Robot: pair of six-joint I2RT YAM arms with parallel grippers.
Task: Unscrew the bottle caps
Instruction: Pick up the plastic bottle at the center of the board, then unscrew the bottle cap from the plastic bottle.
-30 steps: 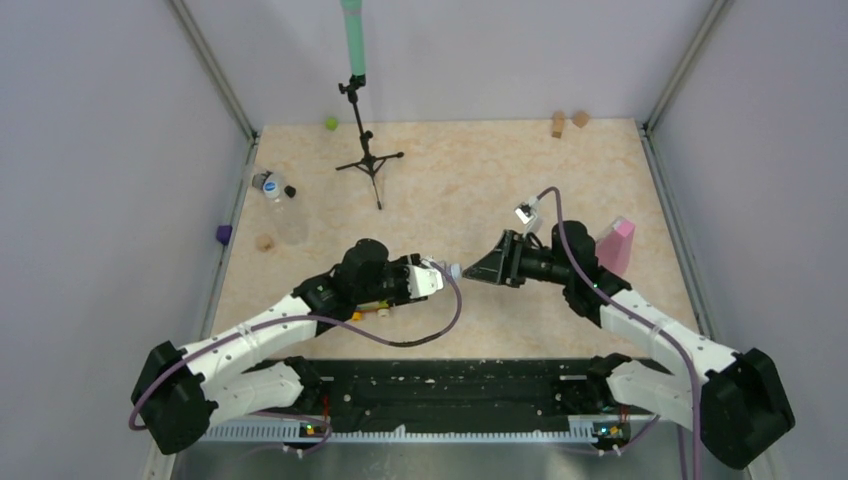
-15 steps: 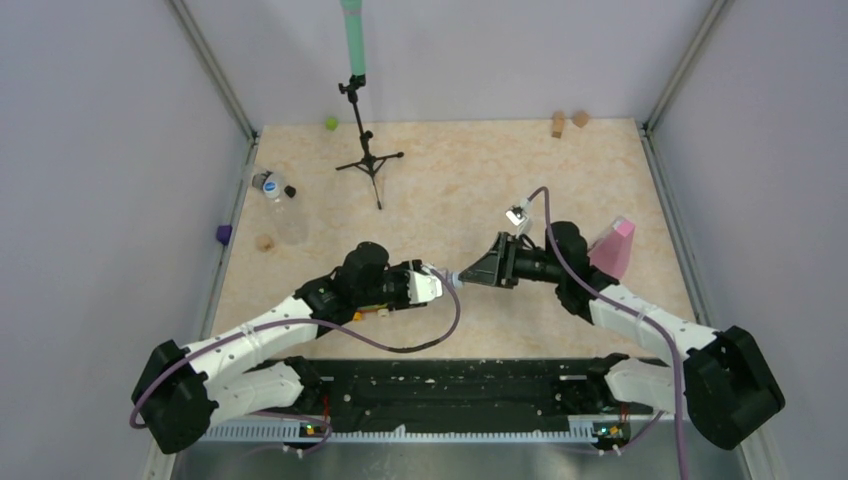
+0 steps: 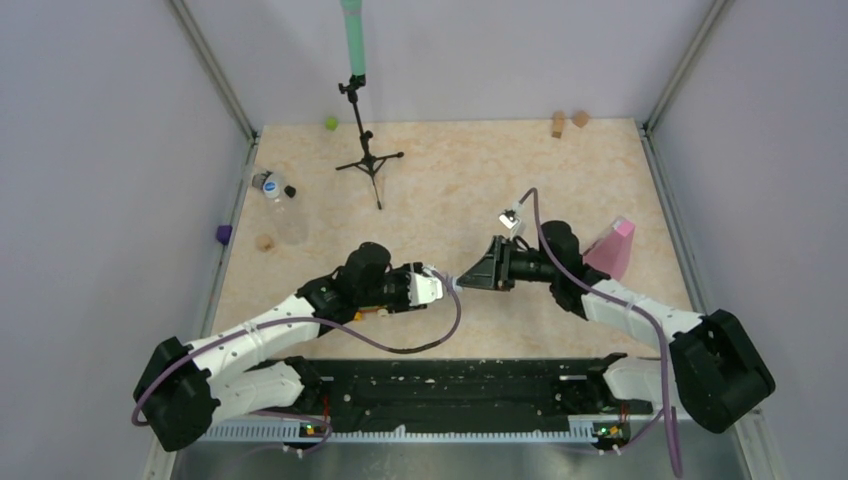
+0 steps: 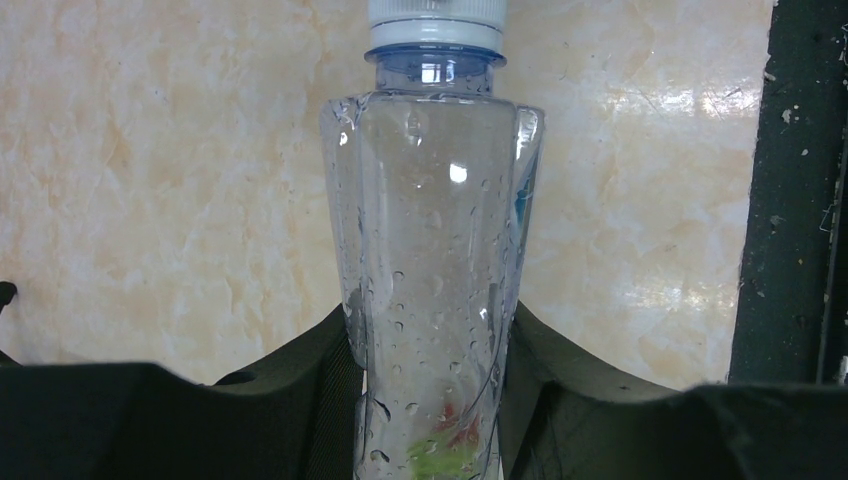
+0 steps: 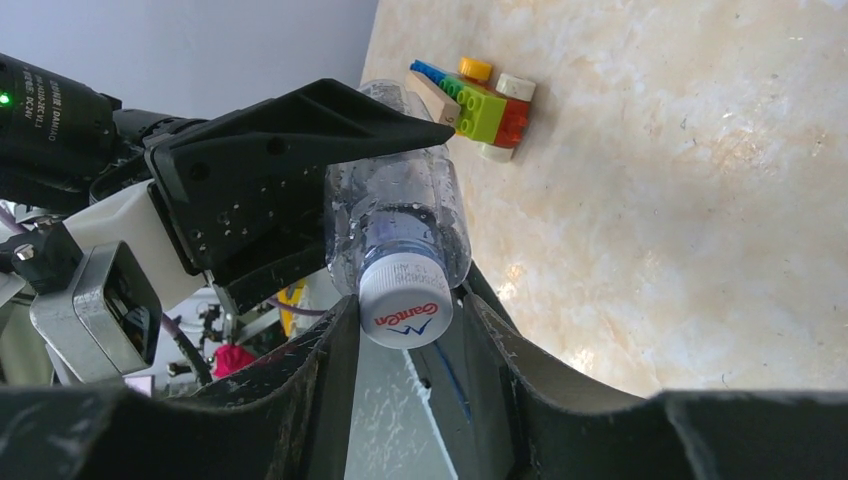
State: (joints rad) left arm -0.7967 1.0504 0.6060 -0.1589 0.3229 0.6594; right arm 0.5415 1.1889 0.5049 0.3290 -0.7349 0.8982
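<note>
My left gripper (image 3: 432, 284) is shut on a clear wet bottle (image 4: 435, 250), held level above the table with its neck pointing right. Its white cap (image 5: 404, 300) carries red lettering and also shows in the left wrist view (image 4: 436, 20). My right gripper (image 5: 410, 325) is open, with its fingers on either side of the cap. One finger (image 5: 330, 380) is at the cap's side and the other stands a little off. In the top view the right gripper (image 3: 470, 279) meets the cap (image 3: 455, 283). A second bottle (image 3: 284, 210) stands at the far left.
A stack of coloured bricks (image 5: 480, 100) lies on the table under the left arm. A black tripod stand (image 3: 368, 155) is at the back. A pink wedge (image 3: 612, 250) stands right of the right arm. Purple (image 3: 223, 234) and tan (image 3: 264, 241) blocks lie at the left.
My right arm has moved left toward the held bottle, and its open fingers now sit around the cap. The left gripper has shifted slightly with the bottle still in it.
</note>
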